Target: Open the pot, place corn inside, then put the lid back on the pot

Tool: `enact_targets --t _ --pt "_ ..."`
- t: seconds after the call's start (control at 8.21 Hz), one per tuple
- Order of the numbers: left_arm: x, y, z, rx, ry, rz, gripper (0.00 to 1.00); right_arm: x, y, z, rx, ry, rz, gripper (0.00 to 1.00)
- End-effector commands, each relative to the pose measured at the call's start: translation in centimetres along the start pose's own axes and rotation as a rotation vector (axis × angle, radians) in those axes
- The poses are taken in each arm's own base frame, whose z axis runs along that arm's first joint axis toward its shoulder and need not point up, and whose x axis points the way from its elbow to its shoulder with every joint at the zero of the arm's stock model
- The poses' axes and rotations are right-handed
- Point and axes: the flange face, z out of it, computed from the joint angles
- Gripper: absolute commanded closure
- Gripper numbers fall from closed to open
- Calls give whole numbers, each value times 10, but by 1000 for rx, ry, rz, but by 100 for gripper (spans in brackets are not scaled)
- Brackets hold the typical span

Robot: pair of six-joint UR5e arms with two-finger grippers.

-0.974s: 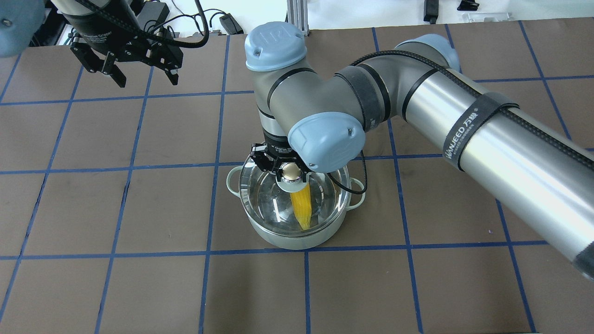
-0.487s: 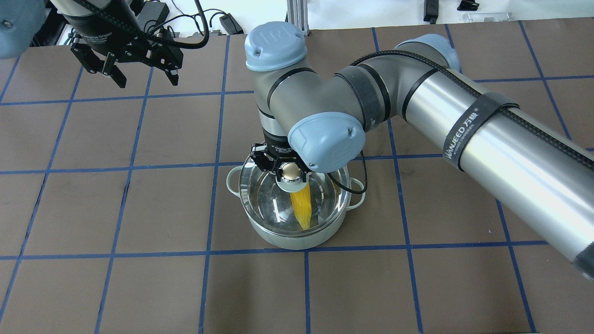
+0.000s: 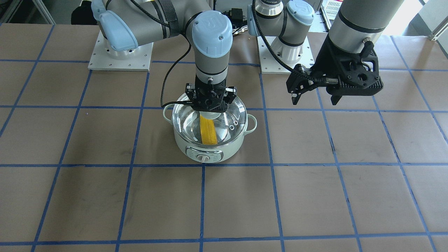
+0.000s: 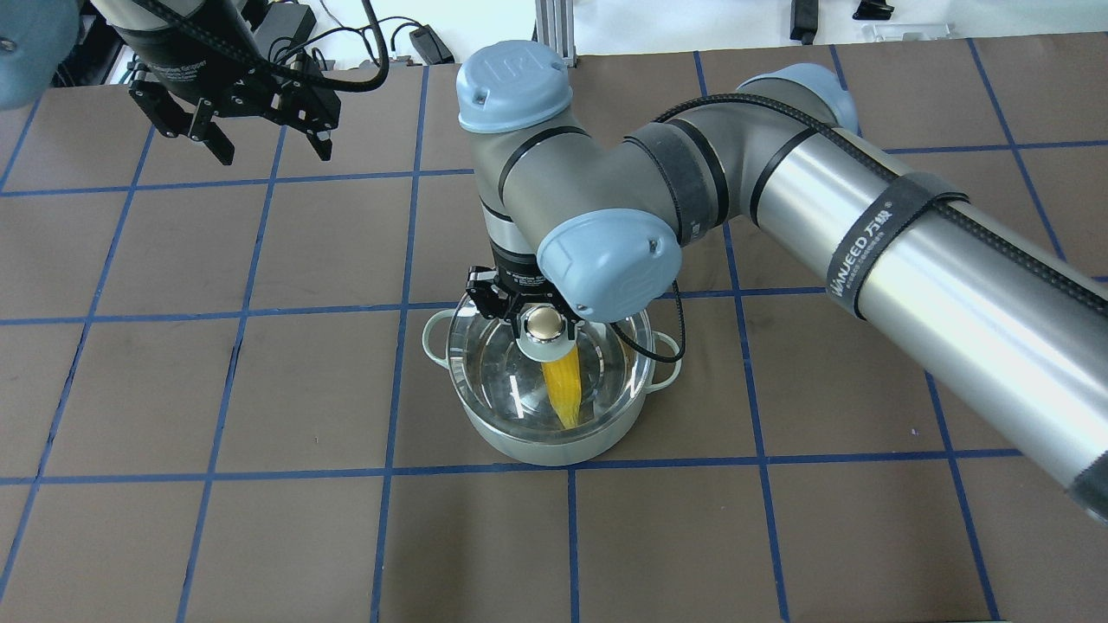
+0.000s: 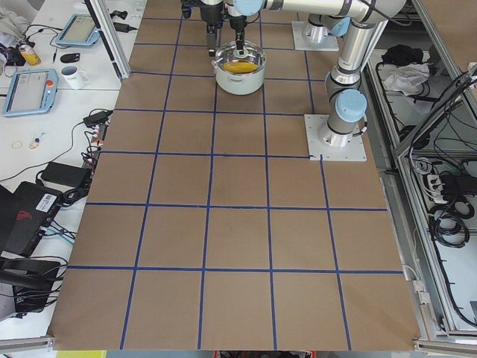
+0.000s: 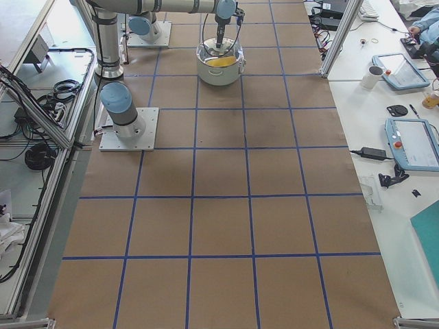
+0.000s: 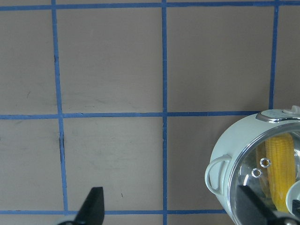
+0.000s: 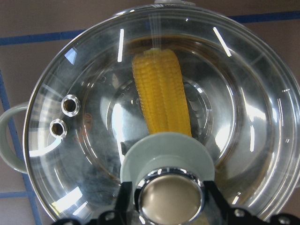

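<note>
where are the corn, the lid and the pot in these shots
corn (image 8: pixel 161 93): right wrist view, mid-ear, seen through the glass.
lid (image 8: pixel 243 117): right wrist view, clear glass right of the knob.
pot (image 3: pixel 204 158): front-facing view, its front dial.

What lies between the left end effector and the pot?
Nothing stands between the left end effector and the pot, only bare table with blue tape lines, as the overhead exterior view shows.
</note>
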Motion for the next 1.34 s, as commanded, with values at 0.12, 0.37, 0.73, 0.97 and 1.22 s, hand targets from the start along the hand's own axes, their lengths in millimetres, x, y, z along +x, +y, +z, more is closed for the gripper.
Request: enact_targets --t 0.12,0.37,0.73,0.97,1.22 --pt "0 0 -2 4 0 0 0 2 1 -4 9 10 -10 26" --pt "2 1 -2 2 2 3 0 19 9 -42 83 2 -3 18" --pt "2 1 0 -2 -1 -2 0 109 6 -125 186 -19 -53 0" --pt "2 1 -1 1 -1 -2 0 204 5 -160 144 8 -95 0" --pt "3 2 -2 2 -1 1 0 264 -11 -183 176 -10 -6 0"
